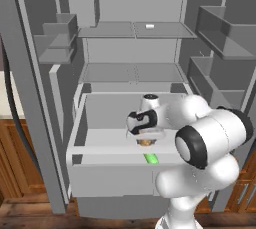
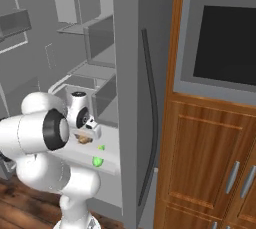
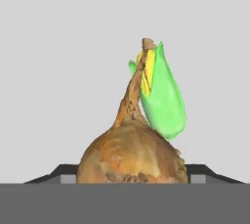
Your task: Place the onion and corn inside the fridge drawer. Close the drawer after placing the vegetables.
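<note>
The fridge drawer (image 1: 111,179) stands pulled out, a wide pale grey box. My gripper (image 1: 145,137) hangs just above its front part, pointing down, shut on the brown onion (image 1: 145,142). In the hand view the onion (image 3: 132,154) sits between the fingertips (image 3: 66,171), its stem pointing away. The green corn (image 1: 151,158) lies on the drawer floor just in front of the onion, seen past it in the hand view as corn (image 3: 163,100). From the right, the gripper (image 2: 84,137), onion (image 2: 83,139) and corn (image 2: 97,161) show at the drawer's edge.
Grey shelves (image 1: 135,30) sit above the drawer, one holding a small white item (image 1: 149,26). Door bins (image 1: 220,33) flank both sides. The open fridge door (image 2: 127,98) stands close on the right, with wooden cabinets (image 2: 210,163) and an oven (image 2: 225,43) beyond.
</note>
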Motion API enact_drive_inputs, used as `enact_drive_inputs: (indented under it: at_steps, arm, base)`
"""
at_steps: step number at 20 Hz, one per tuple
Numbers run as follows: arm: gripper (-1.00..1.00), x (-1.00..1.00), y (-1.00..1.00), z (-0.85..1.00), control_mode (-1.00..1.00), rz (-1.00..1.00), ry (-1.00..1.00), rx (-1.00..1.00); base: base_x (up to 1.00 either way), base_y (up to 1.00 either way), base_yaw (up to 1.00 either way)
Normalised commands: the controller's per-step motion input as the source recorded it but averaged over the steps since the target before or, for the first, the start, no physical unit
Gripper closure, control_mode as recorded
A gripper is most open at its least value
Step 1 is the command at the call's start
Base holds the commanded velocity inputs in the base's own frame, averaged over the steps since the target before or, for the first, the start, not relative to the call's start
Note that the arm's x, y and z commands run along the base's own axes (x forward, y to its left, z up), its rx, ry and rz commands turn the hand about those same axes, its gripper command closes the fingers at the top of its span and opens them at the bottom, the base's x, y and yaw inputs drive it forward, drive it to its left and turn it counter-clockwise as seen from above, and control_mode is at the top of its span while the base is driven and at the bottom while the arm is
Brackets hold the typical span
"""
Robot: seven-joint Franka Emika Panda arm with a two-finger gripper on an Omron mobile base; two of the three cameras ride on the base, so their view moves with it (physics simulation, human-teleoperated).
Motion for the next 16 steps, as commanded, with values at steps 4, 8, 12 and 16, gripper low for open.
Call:
enact_drive_inputs:
  at_steps: [4, 8, 12, 16]
  arm:
    - [1.00, 0.00, 0.00, -0.62, -1.00, 0.00, 0.16, 0.00]
    - [1.00, -0.08, 0.02, -0.51, -1.00, 0.00, 0.09, 0.00]
    - [1.00, -0.25, 0.07, -0.53, -1.00, 0.00, 0.03, 0.00]
    - [-1.00, -0.42, 0.09, -0.48, -1.00, -0.01, 0.01, -0.01]
  base:
    - [0.00, 0.00, 0.00]
    - [0.00, 0.00, 0.00]
    - [0.00, 0.00, 0.00]
    - [0.00, 0.00, 0.00]
